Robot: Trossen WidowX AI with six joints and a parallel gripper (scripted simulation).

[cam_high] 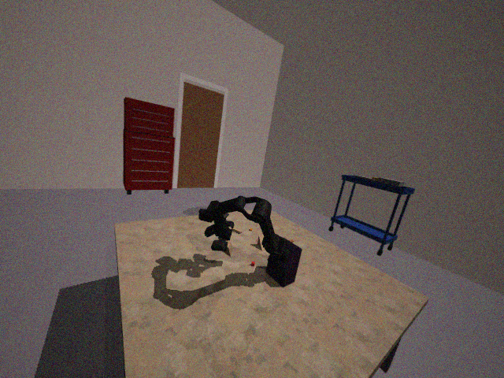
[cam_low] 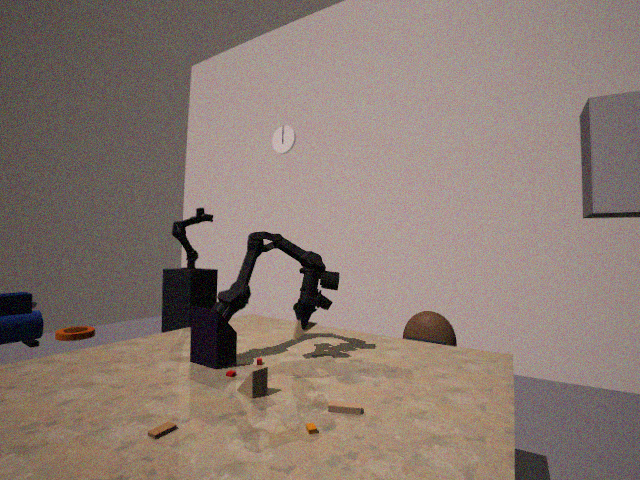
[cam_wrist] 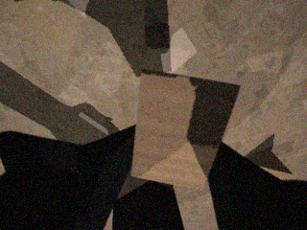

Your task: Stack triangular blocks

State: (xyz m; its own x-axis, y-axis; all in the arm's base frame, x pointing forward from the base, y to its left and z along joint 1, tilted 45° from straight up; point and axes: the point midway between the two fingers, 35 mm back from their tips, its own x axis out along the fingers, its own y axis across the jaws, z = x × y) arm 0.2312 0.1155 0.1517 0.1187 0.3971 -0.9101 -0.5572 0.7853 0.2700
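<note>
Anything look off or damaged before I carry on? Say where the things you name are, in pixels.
Nothing stands out: the gripper (cam_high: pixel 228 248) (cam_low: pixel 303 324) (cam_wrist: pixel 173 134) grips one triangular block (cam_high: pixel 229 249) (cam_low: pixel 298 331) (cam_wrist: pixel 163 115); the other (cam_high: pixel 257 245) (cam_low: pixel 260 382) sits on the table (cam_high: pixel 252 325) (cam_low: pixel 439 392), no damage visible.

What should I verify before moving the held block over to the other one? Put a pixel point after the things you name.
1. Claw (cam_high: pixel 226 244) (cam_low: pixel 303 326) (cam_wrist: pixel 173 134) shut on one triangular block (cam_high: pixel 229 249) (cam_low: pixel 298 330) (cam_wrist: pixel 162 115): ok.
2. Held block clear of the other triangular block (cam_high: pixel 257 244) (cam_low: pixel 259 382): ok, well apart.
3. Lower block standing on the table (cam_high: pixel 252 325) (cam_low: pixel 439 392): ok.
4. Held block's slope matched to the lower block's slope: cannot tell.
5. Held block positioned above the lower block: not ok, off to one side.
</note>
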